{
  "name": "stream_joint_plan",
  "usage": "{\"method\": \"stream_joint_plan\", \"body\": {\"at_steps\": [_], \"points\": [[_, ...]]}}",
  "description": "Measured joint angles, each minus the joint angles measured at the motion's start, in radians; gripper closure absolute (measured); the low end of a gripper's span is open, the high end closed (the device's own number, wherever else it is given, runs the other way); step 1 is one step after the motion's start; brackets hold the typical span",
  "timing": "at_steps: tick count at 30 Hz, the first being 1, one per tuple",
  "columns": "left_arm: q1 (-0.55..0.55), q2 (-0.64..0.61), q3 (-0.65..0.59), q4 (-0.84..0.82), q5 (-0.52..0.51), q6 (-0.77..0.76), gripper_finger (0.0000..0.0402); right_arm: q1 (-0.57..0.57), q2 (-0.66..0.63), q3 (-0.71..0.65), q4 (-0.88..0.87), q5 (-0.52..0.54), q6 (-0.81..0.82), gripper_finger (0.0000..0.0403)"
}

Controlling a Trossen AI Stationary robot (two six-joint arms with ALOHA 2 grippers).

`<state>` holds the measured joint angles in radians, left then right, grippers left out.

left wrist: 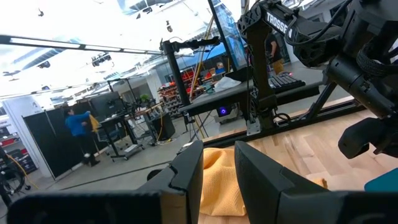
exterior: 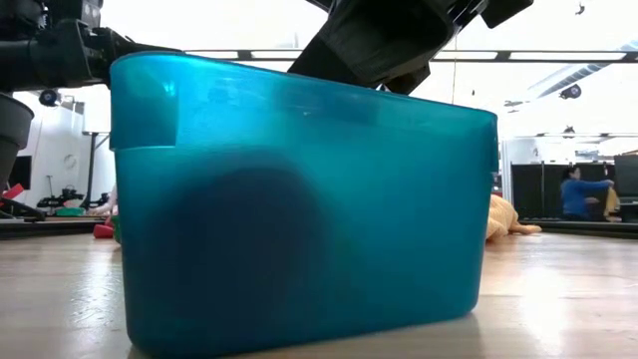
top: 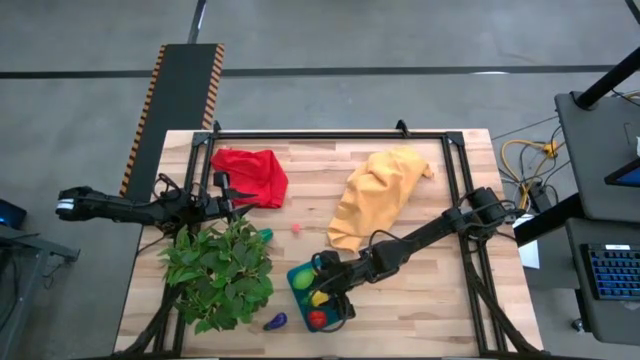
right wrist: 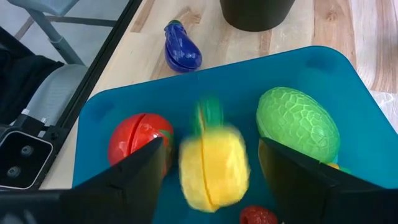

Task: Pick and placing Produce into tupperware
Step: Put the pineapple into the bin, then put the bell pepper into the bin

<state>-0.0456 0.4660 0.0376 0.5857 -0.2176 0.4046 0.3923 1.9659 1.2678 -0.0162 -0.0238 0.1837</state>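
The teal tupperware [top: 300, 290] stands near the table's front edge and fills the low view [exterior: 299, 199]. In it lie a red tomato [right wrist: 138, 144], a bumpy green fruit [right wrist: 298, 124] and a small red piece [right wrist: 258, 216]. My right gripper [right wrist: 214, 158] hangs open over it [top: 325, 290]. A blurred yellow fruit with a green top [right wrist: 214, 165] is between the fingers, with a gap on each side. A purple eggplant [right wrist: 181, 48] lies on the table beside the container. My left gripper [top: 225, 200] waits by the red cloth, its fingers a little apart and empty.
A big leafy plant [top: 220, 270] in a dark pot [right wrist: 255, 12] stands left of the container. A red cloth [top: 252, 175] and a yellow-orange cloth [top: 375, 195] lie at the back. A small pink piece [top: 297, 229] lies mid-table. A person shows in the room beyond [exterior: 578, 191].
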Motion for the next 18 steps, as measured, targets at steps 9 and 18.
{"method": "stream_joint_plan", "body": {"at_steps": [9,18], "points": [[0.000,0.000,0.000,0.000,0.000,0.000,0.0323,0.000,-0.004,0.012,-0.017,0.000,-0.006,0.0144],[0.000,0.000,0.000,0.000,0.000,0.000,0.0323,0.000,-0.173,0.049,-0.327,0.157,-0.067,0.0166]]}}
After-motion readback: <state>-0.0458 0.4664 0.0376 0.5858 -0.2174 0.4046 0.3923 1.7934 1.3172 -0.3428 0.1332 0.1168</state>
